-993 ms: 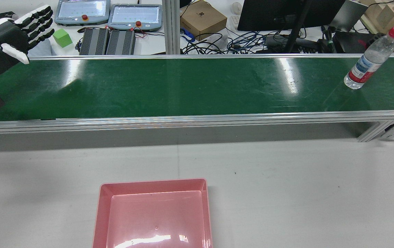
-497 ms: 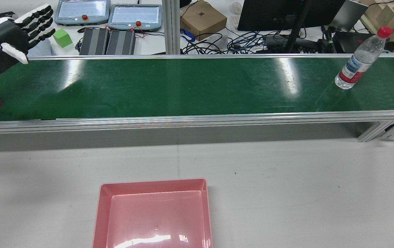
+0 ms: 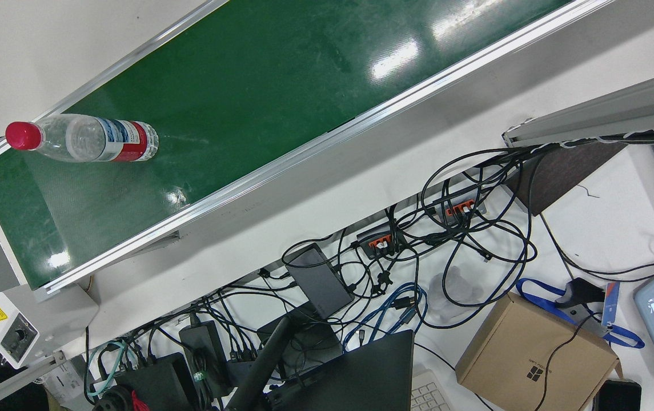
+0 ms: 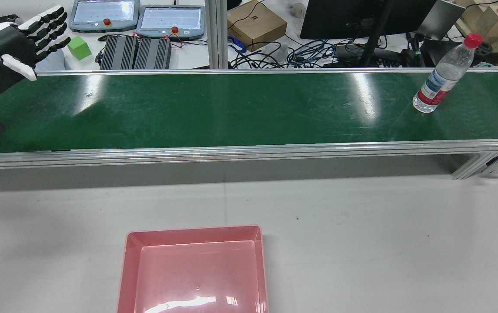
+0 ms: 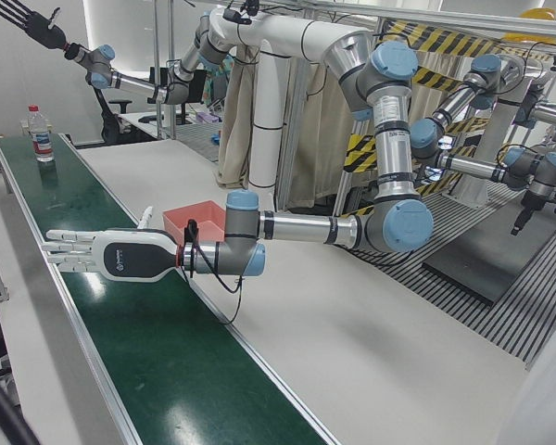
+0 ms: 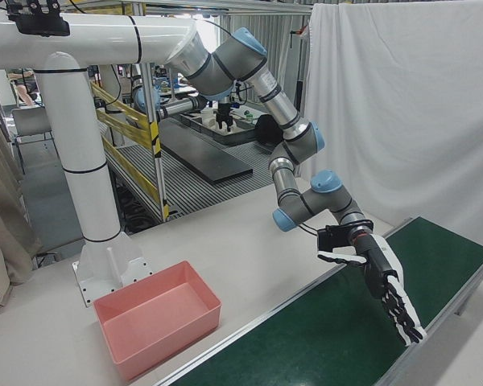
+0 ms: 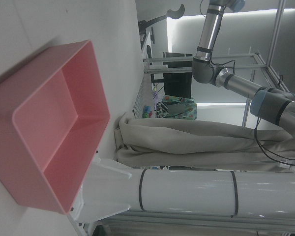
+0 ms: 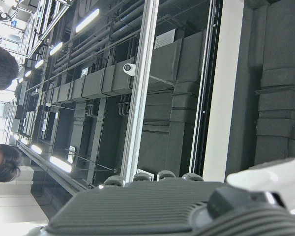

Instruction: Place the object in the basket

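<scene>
- Seen from the rear view, the green conveyor belt [image 4: 240, 108] runs edge to edge across the picture, with an aluminium rail [image 4: 240, 152] along its near side and another along its far side.
- The water bottle [image 4: 444, 74] stands upright on the belt at about 2 o'clock in that view, near the belt's right end and roughly midway between the two rails. It is clear, with a red cap and a red and white label. Green belt lies open all round it.
- The left hand [image 4: 9, 48] hovers over the belt's other end at about 10 o'clock, well apart from the bottle. Its fingers [image 4: 51, 28] are stretched out and spread, and it holds nothing. The left-front view shows it flat above the belt, not touching it.
- The right hand [image 5: 32, 23] is raised high above the station, at about 11 o'clock in the left-front view. Its fingers are fanned wide and it grips nothing.
- The pink basket [image 4: 192, 232] sits on the white table [image 4: 383, 243] at 6 o'clock in the rear view. A broad strip of bare table lies between it and the near rail. Part of its floor shows, with only a glare of light across it.
</scene>
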